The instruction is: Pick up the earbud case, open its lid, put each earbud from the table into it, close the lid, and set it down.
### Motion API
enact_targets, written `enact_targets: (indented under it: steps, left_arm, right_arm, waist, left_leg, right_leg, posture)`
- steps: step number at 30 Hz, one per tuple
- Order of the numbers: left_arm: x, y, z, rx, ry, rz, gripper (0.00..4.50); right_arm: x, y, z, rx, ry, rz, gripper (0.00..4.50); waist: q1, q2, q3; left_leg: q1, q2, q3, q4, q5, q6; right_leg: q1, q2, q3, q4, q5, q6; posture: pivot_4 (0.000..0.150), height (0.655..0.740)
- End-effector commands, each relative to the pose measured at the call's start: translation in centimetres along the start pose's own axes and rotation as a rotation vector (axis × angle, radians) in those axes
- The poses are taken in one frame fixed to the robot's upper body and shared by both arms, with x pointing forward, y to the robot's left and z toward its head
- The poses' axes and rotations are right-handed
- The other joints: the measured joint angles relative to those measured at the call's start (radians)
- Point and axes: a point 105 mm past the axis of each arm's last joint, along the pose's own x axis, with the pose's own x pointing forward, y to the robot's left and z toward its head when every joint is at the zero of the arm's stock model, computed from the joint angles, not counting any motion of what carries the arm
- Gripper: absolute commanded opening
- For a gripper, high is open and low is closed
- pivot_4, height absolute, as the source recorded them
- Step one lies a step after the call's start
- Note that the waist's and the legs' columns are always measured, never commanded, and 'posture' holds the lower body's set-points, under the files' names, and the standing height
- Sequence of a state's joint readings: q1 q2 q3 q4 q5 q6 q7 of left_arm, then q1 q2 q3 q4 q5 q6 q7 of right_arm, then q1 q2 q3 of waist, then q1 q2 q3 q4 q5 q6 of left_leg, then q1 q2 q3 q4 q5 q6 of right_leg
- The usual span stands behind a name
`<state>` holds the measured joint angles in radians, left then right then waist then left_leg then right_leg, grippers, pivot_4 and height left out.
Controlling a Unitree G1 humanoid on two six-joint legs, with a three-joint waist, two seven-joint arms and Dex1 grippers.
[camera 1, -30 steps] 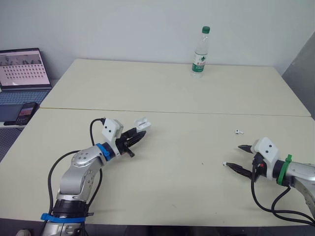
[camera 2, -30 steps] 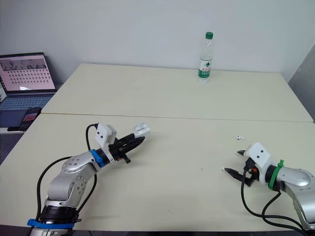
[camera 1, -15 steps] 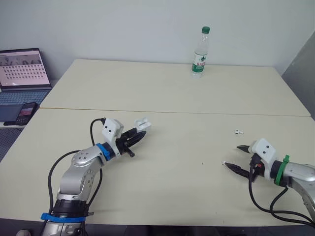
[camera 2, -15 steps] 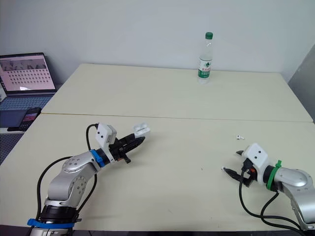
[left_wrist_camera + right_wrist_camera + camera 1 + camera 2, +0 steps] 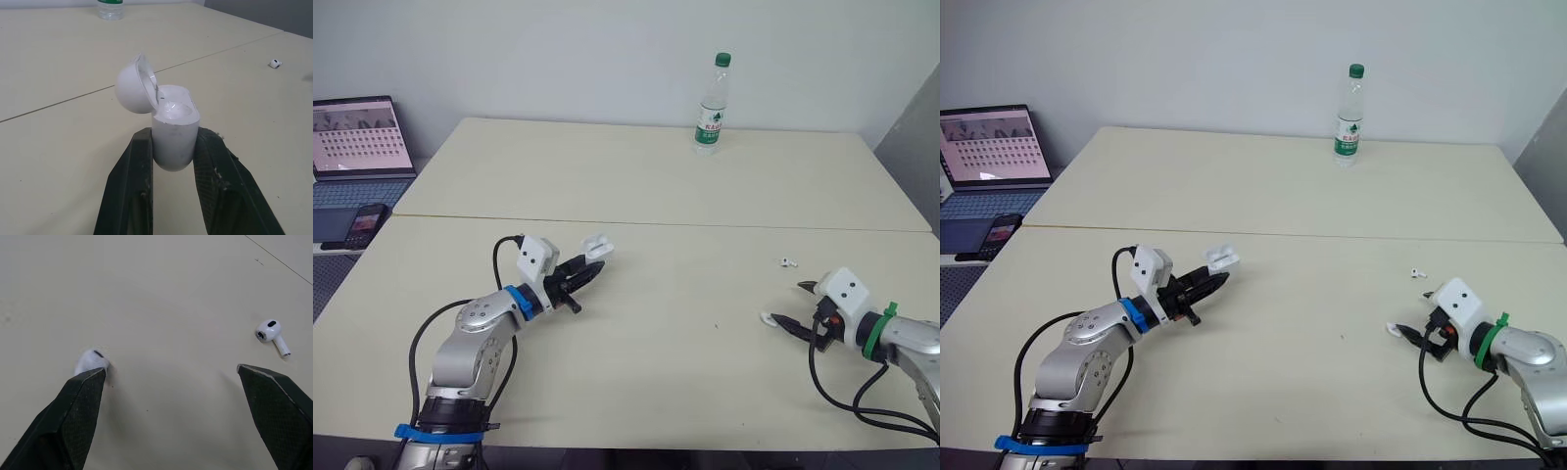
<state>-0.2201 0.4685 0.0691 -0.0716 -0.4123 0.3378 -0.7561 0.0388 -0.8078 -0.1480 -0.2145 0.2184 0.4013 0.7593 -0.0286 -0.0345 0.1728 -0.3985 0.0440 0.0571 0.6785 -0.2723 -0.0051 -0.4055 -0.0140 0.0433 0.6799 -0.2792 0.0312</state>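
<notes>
The earbud case is a small, glossy white box with rounded ends. It is held above the table by the left gripper, whose two black fingers are clamped on its lower half. Its lid is tipped back on the hinge, showing the hollow inside.

One white earbud lies on the table right at the tip of one finger of the right gripper. That gripper's fingers are spread wide with nothing between them. The second earbud lies near the other fingertip, not touching it.

At the far edge of the table stands a clear bottle with a green cap and a green-and-white label, its writing too small to read. Off the table's left side are a laptop, with rows of small pictures on its screen, and a phone.
</notes>
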Motion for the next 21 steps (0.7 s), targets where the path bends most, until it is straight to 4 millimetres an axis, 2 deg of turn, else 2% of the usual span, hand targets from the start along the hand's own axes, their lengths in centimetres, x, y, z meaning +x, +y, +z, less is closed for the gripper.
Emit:
enact_targets:
  steps: [1,7,11,15,21]
  left_arm:
    - [0.2,-0.6,1.3,0.041,-0.042,-0.023,0.78]
    - [0.2,-0.5,1.3,0.041,-0.041,-0.021,0.78]
    - [0.2,-0.5,1.3,0.043,-0.043,-0.02,0.78]
    - [0.1,-0.5,1.3,0.041,-0.045,-0.015,0.78]
    - [0.2,-0.8,1.0,0.035,-0.045,-0.02,0.78]
  right_arm:
    - [-0.7,-1.3,1.1,-0.028,-0.028,-0.052,4.48]
    - [-0.9,-1.2,3.0,0.073,-0.071,-0.032,4.48]
    - [-1.0,-0.8,3.4,0.203,0.062,-0.061,4.48]
    - [-0.8,1.0,3.9,0.265,0.123,-0.105,4.48]
    - [-0.1,3.8,2.6,0.295,0.176,-0.192,4.48]
  waist:
    - [0.0,0.0,0.0]
    - [0.0,0.0,0.0]
    - [0.0,0.0,0.0]
    - [0.001,0.0,0.0]
    - [0.001,0.0,0.0]
  left_leg:
    - [0.0,0.0,0.0,0.0,0.0,0.0]
    - [0.0,0.0,0.0,0.0,0.0,0.0]
    - [0.0,0.001,0.0,0.0,0.0,0.0]
    - [-0.001,0.001,-0.002,0.0,0.0,0.0]
    - [-0.002,0.0,-0.002,-0.001,0.0,0.0]
  right_leg:
    - [0.0,0.0,0.0,0.0,0.0,0.0]
    - [0.0,0.0,0.0,0.0,0.0,0.0]
    - [0.0,-0.001,0.0,0.0,0.0,0.0]
    - [0.0,-0.001,-0.001,0.0,0.0,0.0]
    - [-0.001,-0.001,-0.001,0.0,0.0,0.0]
  posture:
    - [0.15,0.7362]
    - [0.15,0.7362]
    - [0.15,0.7362]
    - [0.15,0.7362]
    - [0.15,0.7362]
